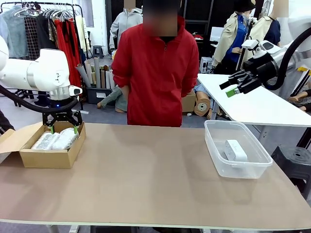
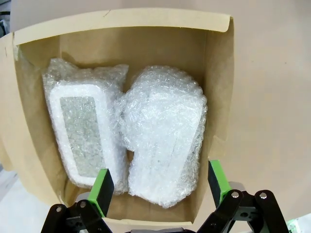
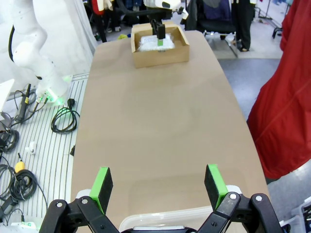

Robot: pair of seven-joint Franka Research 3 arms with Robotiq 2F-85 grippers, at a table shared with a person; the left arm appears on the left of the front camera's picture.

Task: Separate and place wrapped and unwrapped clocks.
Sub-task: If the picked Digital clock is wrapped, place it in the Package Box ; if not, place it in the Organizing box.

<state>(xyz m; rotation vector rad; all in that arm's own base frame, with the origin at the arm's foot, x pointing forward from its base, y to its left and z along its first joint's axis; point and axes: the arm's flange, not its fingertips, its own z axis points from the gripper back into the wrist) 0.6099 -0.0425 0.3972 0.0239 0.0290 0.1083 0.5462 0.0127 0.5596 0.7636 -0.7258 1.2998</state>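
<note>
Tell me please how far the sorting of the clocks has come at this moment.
It looks finished. Both wrapped clocks lie side by side in the cardboard box, and the bare clock lies in the clear tub. Nothing is in hand: the left gripper hangs open over the box, and the right gripper is open in the air. No clock lies loose on the table.

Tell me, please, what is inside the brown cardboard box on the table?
The cardboard box holds two bubble-wrapped clocks side by side: the left wrapped clock, its white frame showing through, and the right wrapped clock, hidden by thick wrap. The box floor beneath them is covered. The open left pincer hovers above.
</note>
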